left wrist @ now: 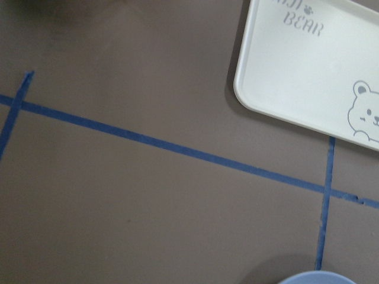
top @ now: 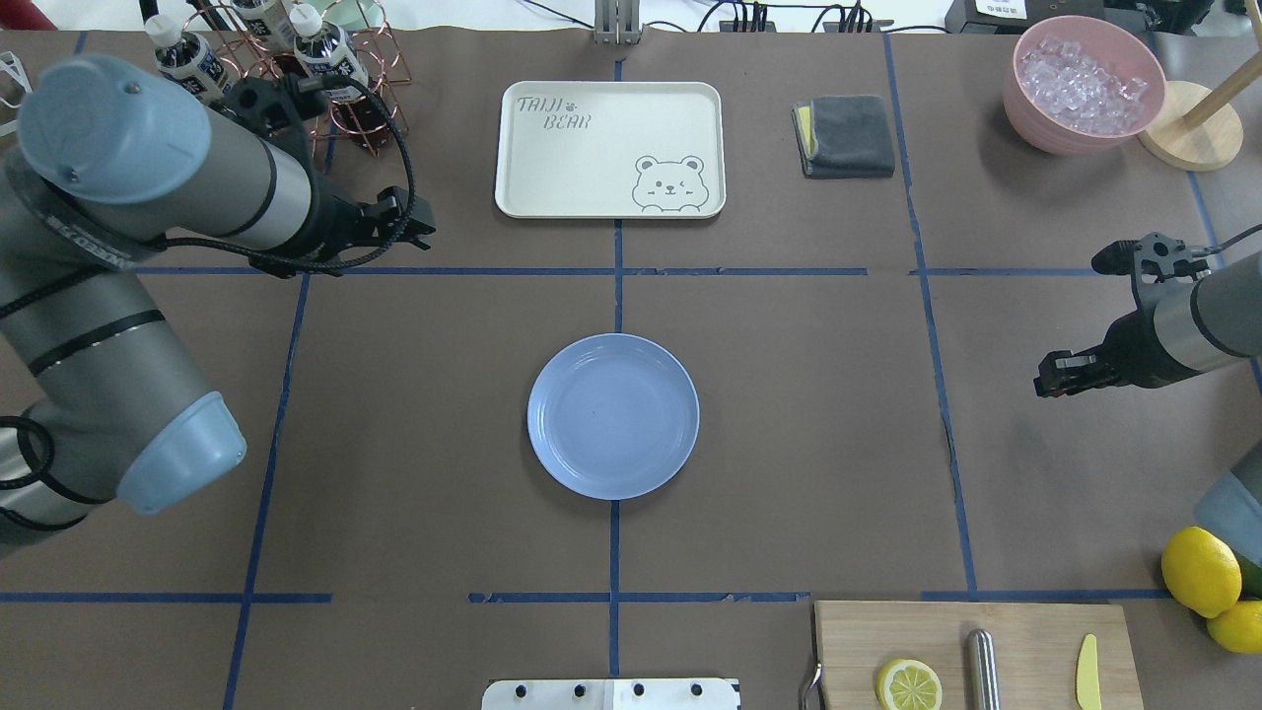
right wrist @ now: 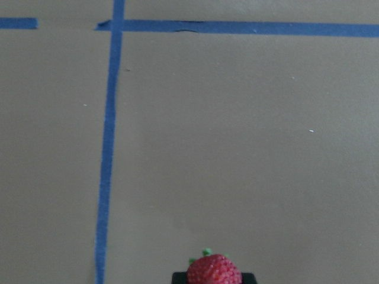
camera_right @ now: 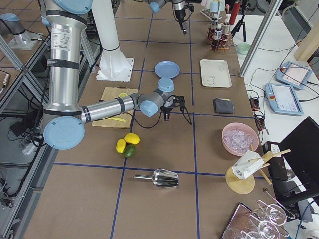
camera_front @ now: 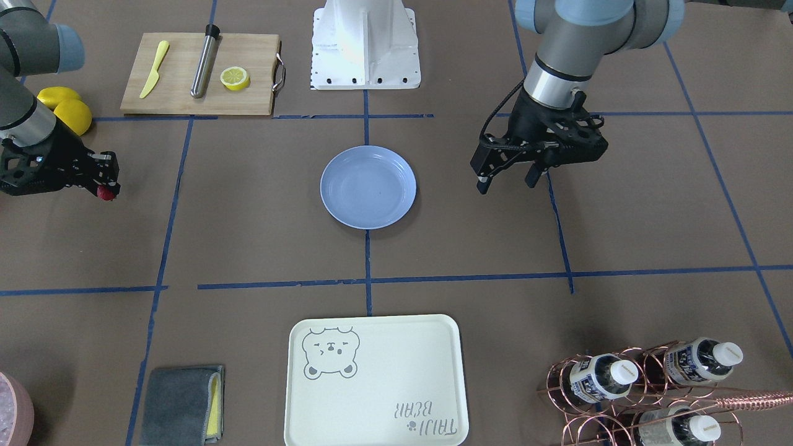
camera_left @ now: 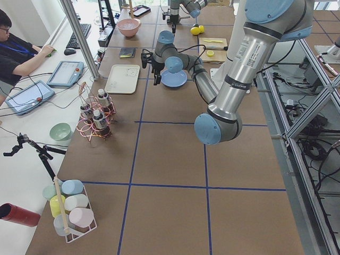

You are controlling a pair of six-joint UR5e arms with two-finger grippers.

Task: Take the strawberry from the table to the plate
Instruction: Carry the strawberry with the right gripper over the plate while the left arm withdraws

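Observation:
The strawberry, small and dark red with green leaves, sits between the fingertips of my right gripper, which is shut on it. It shows at the bottom edge of the right wrist view as the strawberry, over the brown paper table. The empty light blue plate lies at the table's centre, well apart from the right gripper. My left gripper hangs open and empty on the plate's other side, above the table. The plate has nothing on it.
A wooden cutting board carries a lemon half, a yellow knife and a metal rod. Whole lemons lie beside the right arm. The bear-printed tray, a grey cloth, a bottle rack and a pink ice bowl line the far side.

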